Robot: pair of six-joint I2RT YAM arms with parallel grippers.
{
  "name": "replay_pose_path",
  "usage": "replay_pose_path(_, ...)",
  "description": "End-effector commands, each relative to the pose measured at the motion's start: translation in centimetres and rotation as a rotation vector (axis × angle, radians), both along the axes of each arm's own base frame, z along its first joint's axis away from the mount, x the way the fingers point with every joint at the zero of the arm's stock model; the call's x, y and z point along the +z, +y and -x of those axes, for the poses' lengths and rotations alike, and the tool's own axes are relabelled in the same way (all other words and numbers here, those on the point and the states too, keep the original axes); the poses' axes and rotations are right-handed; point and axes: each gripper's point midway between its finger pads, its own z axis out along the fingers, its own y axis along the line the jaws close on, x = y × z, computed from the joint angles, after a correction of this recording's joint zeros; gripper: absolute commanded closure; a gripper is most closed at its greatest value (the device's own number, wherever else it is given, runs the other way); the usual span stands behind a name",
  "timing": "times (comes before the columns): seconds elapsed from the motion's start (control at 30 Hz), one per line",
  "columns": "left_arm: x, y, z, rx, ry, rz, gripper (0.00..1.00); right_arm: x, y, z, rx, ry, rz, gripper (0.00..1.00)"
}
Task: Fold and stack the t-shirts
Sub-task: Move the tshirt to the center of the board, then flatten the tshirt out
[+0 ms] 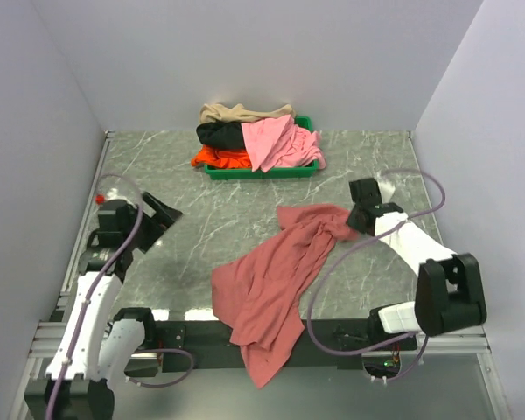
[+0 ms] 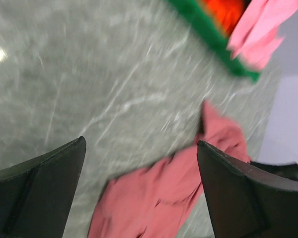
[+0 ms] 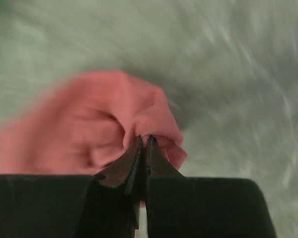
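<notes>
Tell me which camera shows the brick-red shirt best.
The top view: it shows the whole brick-red shirt lying crumpled across the table. The left wrist view catches only a blurred part of it; the right wrist view shows only the bunched bit pinched in the right gripper.

5 t-shirts are counted in total: 1 brick-red t-shirt [image 1: 271,280], 1 pink t-shirt [image 1: 276,144], 1 orange-red t-shirt [image 1: 220,158], 1 black t-shirt [image 1: 219,134], 1 tan t-shirt [image 1: 236,112]. 1 green tray [image 1: 262,172] and 1 bench [image 1: 201,206] are counted. 2 arms are counted, w/ 1 gripper ea.: left gripper [image 1: 166,213], right gripper [image 1: 350,219].
</notes>
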Motion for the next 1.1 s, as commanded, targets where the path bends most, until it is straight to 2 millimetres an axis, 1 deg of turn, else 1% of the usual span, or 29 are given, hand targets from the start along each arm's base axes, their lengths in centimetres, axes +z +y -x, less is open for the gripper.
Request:
replay_pose_path(0.0, -2.1, -3.5, 0.3, -0.166, 0.026, 0.025, 0.01, -1.5, -0.6, 0.1, -0.082, 0.0, -0.116, 1.0)
replay_pose_path(0.03, -3.1, -4.4, 0.6, -0.201, 0.048, 0.02, 0.01, -2.0, -0.9, 0.2, -0.087, 0.017, -0.107, 1.0)
replay_pose_path(0.07, -4.4, -6.7, 1.7, -0.28, 0.083, 0.0, 0.01, -3.1, -1.1, 0.4, -0.093, 0.053, -0.095, 1.0)
replay_pose_path(0.1, -5.6, -8.0, 2.4, -0.316, 0.136, -0.006, 0.01, -3.4, -1.3, 0.5, -0.097, 0.064, -0.09, 1.0)
replay_pose_path(0.13, -6.3, -9.1, 3.3, -0.355, 0.169, -0.021, 0.01, -3.7, -1.7, 0.5, -0.107, 0.076, -0.089, 1.0)
replay_pose_path(0.17, -7.1, -11.2, 5.4, -0.441, 0.217, -0.046, 0.01, -3.8, -1.8, 0.5, -0.111, 0.076, -0.09, 1.0)
replay_pose_path(0.2, -7.8, -11.8, 6.2, -0.443, 0.261, -0.052, 0.01, -4.0, -2.0, 0.5, -0.118, 0.077, -0.089, 1.0)
replay_pose_path(0.23, -8.1, -12.6, 7.2, -0.48, 0.284, -0.055, 0.01, -3.9, -2.0, 0.4, -0.116, 0.07, -0.095, 1.0)
replay_pose_path(0.27, -8.4, -14.0, 9.1, -0.55, 0.307, -0.059, 0.01, -3.9, -2.0, 0.5, -0.113, 0.067, -0.099, 1.0)
replay_pose_path(0.33, -9.2, -14.6, 11.6, -0.58, 0.382, -0.048, 0.01, -3.9, -2.1, 0.6, -0.112, 0.057, -0.105, 1.0)
replay_pose_path(0.37, -9.9, -15.3, 13.6, -0.631, 0.419, -0.053, 0.02, -4.1, -2.1, 0.8, -0.111, 0.061, -0.107, 1.0)
replay_pose_path(0.4, -10.1, -15.8, 14.6, -0.631, 0.451, -0.018, 0.02, -4.1, -2.2, 0.9, -0.11, 0.061, -0.11, 1.0)
replay_pose_path(0.43, -11.0, -16.2, 16.4, -0.681, 0.501, 0.004, 0.06, -3.9, -2.2, 0.9, -0.107, 0.051, -0.11, 1.0)
replay_pose_path(0.47, -11.3, -16.9, 18.4, -0.751, 0.526, 0.009, 0.07, -4.1, -2.5, 1.2, -0.111, 0.055, -0.109, 1.0)
replay_pose_path(0.53, -11.9, -17.7, 20.4, -0.788, 0.581, 0.024, 0.09, -3.8, -2.6, 1.3, -0.103, 0.043, -0.108, 1.0)
replay_pose_path(0.57, -12.2, -18.2, 22.3, -0.851, 0.605, 0.01, 0.11, -3.9, -2.8, 1.4, -0.111, 0.042, -0.108, 1.0)
replay_pose_path(0.6, -12.6, -18.4, 23.3, -0.868, 0.642, -0.001, 0.11, -3.8, -2.9, 1.4, -0.106, 0.041, -0.111, 1.0)
replay_pose_path(0.63, -13.0, -18.1, 24.0, -0.872, 0.668, -0.04, 0.12, -3.7, -3.0, 1.4, -0.104, 0.036, -0.11, 1.0)
replay_pose_path(0.67, -12.4, -18.5, 24.9, -0.91, 0.667, -0.071, 0.13, -3.7, -3.0, 1.6, -0.103, 0.038, -0.111, 1.0)
replay_pose_path(0.73, -12.7, -18.4, 25.4, -0.899, 0.695, -0.129, 0.14, -3.5, -3.1, 1.6, -0.103, 0.029, -0.112, 1.0)
replay_pose_path(0.77, -12.7, -18.7, 26.0, -0.925, 0.705, -0.133, 0.16, -3.7, -3.1, 1.7, -0.103, 0.031, -0.114, 1.0)
replay_pose_path(0.83, -13.8, -18.7, 26.5, -0.93, 0.738, -0.145, 0.22, -3.6, -3.1, 1.7, -0.094, 0.024, -0.12, 1.0)
replay_pose_path(0.9, -15.0, -18.8, 26.1, -0.907, 0.738, -0.172, 0.25, -3.7, -3.1, 1.8, -0.094, 0.025, -0.119, 1.0)
replay_pose_path(0.93, -15.1, -18.9, 25.7, -0.895, 0.729, -0.188, 0.3, -3.5, -3.2, 1.8, -0.092, 0.019, -0.119, 1.0)
replay_pose_path(0.97, -15.9, -18.4, 25.0, -0.863, 0.724, -0.249, 0.32, -3.5, -3.1, 1.9, -0.088, 0.019, -0.122, 1.0)
replay_pose_path(1.0, -16.0, -18.4, 24.6, -0.852, 0.718, -0.27, 0.35, -3.5, -3.1, 1.9, -0.084, 0.02, -0.121, 1.0)
replay_pose_path(1.03, -15.8, -18.8, 24.2, -0.845, 0.704, -0.279, 0.4, -3.3, -3.1, 1.9, -0.082, 0.013, -0.122, 1.0)
replay_pose_path(1.07, -16.0, -18.9, 24.1, -0.848, 0.703, -0.298, 0.41, -3.1, -3.1, 1.8, -0.081, 0.007, -0.123, 1.0)
